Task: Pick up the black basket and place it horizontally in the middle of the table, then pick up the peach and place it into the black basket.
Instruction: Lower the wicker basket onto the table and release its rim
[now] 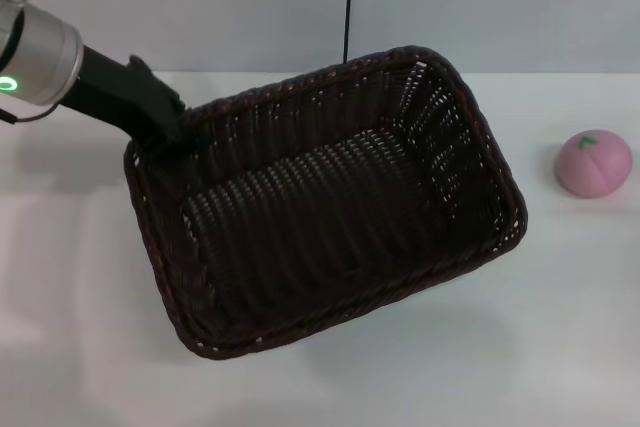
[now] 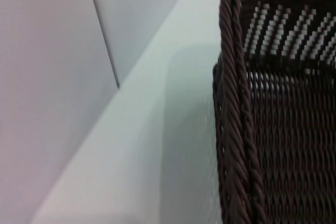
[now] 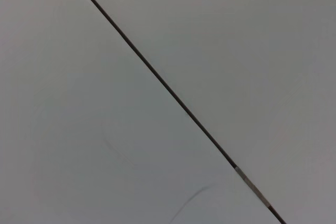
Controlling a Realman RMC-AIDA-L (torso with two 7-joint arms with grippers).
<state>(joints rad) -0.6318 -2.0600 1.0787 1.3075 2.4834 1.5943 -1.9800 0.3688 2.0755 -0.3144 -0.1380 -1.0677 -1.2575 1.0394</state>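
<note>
The black basket [image 1: 330, 197] is a large dark woven basket in the middle of the head view, skewed, with its long side running from near left to far right. It seems to hang a little above the white table [image 1: 570, 337] and casts a soft shadow. My left gripper [image 1: 165, 130] is shut on the braided rim at the basket's far left corner. The left wrist view shows the rim and open-weave side [image 2: 247, 129] close up. The pink peach [image 1: 594, 162] sits on the table at the far right, apart from the basket. My right gripper is out of view.
A pale wall with a dark vertical seam [image 1: 348, 7] stands behind the table. The right wrist view shows only a pale surface with a dark diagonal seam [image 3: 173, 98]. Bare tabletop lies in front of the basket and around the peach.
</note>
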